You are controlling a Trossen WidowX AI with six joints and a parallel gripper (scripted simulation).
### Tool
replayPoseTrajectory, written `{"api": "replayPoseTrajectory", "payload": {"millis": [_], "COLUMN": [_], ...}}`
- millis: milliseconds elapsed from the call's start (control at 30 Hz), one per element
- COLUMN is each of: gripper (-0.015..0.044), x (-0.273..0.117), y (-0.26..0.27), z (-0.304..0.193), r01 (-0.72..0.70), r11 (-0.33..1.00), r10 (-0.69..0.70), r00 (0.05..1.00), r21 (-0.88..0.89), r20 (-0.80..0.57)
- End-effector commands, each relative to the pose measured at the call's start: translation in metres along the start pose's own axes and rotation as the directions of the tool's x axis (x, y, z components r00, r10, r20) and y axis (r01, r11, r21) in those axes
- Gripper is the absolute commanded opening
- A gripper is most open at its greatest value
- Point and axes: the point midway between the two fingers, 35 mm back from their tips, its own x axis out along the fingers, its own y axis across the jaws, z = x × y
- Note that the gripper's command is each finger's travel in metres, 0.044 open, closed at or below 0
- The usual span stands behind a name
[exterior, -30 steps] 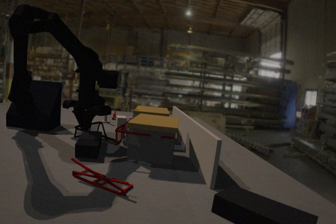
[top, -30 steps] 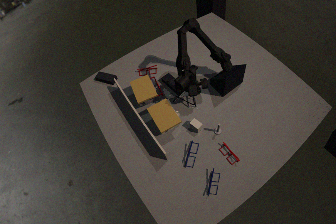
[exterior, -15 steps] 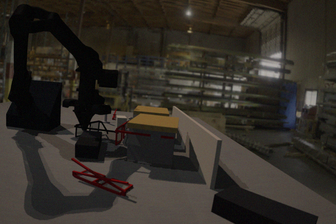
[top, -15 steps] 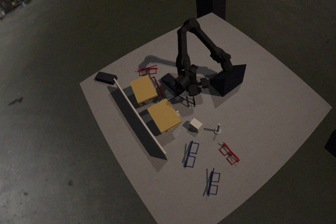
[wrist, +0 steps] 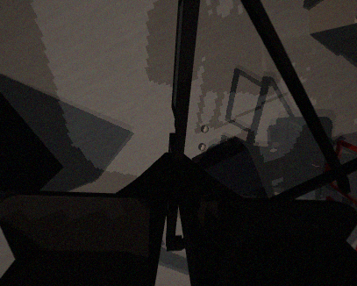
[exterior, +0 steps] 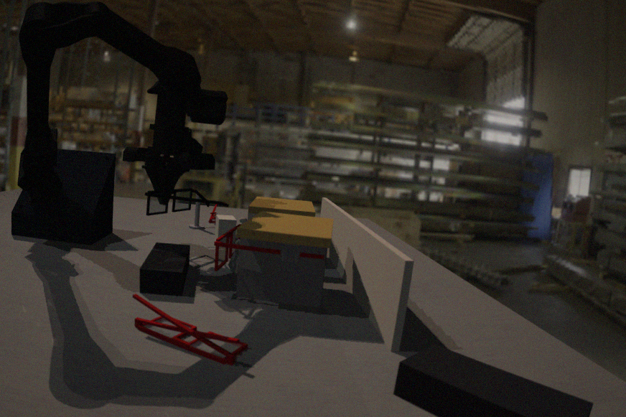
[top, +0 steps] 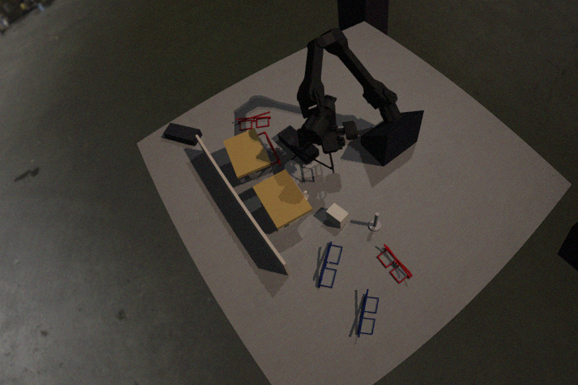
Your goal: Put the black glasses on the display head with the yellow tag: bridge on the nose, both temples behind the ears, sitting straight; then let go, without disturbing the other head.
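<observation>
One end effector (top: 305, 156) (exterior: 162, 202) (wrist: 173, 159) closed | black angular-framed glasses (top: 319, 164) (exterior: 181, 190) (wrist: 187, 57) gripped
</observation>
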Motion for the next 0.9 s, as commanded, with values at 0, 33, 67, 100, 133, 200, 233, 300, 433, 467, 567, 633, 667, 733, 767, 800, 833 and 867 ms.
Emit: {"api": "replayPoseTrajectory", "payload": {"millis": [0, 33, 67, 100, 133, 200, 233, 300, 433, 467, 567, 633, 667, 733, 767, 800, 833, 867], "gripper": [0.0, 0.0, 0.0, 0.0, 0.0, 0.0, 0.0, 0.0, 0.0, 0.0, 0.0, 0.0, 0.0, 0.0, 0.0, 0.0, 0.0, 0.0], "x": [-0.023, -0.025, -0.025, -0.025, -0.025, -0.025, -0.026, -0.027, -0.03, -0.031, -0.033, -0.035, -0.035, -0.037, -0.037, -0.038, -0.038, -0.039], "y": [-0.001, -0.001, -0.002, -0.002, -0.003, -0.002, -0.002, -0.001, 0.004, 0.005, 0.01, 0.014, 0.016, 0.021, 0.023, 0.026, 0.029, 0.032], "z": [0.0, 0.0, 0.0, 0.0, 0.0, 0.001, 0.003, 0.009, 0.029, 0.034, 0.05, 0.061, 0.066, 0.077, 0.082, 0.087, 0.092, 0.098], "r01": [-0.002, -0.002, -0.002, -0.002, -0.002, -0.002, -0.002, -0.002, -0.003, -0.003, -0.003, -0.002, -0.002, -0.001, 0.0, 0.0, 0.001, 0.001], "r11": [1.0, 1.0, 1.0, 1.0, 1.0, 1.0, 1.0, 0.999, 0.992, 0.989, 0.976, 0.965, 0.958, 0.944, 0.936, 0.927, 0.919, 0.909], "r10": [0.002, 0.002, 0.002, 0.002, 0.002, 0.002, 0.002, 0.002, 0.004, 0.005, 0.006, 0.007, 0.008, 0.008, 0.009, 0.009, 0.01, 0.01], "r00": [1.0, 1.0, 1.0, 1.0, 1.0, 1.0, 1.0, 1.0, 1.0, 1.0, 1.0, 1.0, 1.0, 1.0, 1.0, 1.0, 1.0, 1.0], "r21": [0.006, 0.006, 0.006, 0.006, 0.006, -0.004, -0.011, -0.038, -0.125, -0.148, -0.218, -0.263, -0.286, -0.33, -0.352, -0.374, -0.395, -0.417], "r20": [-0.001, -0.001, -0.001, -0.001, -0.001, -0.001, 0.0, 0.002, 0.009, 0.011, 0.015, 0.018, 0.019, 0.021, 0.022, 0.023, 0.024, 0.025]}}
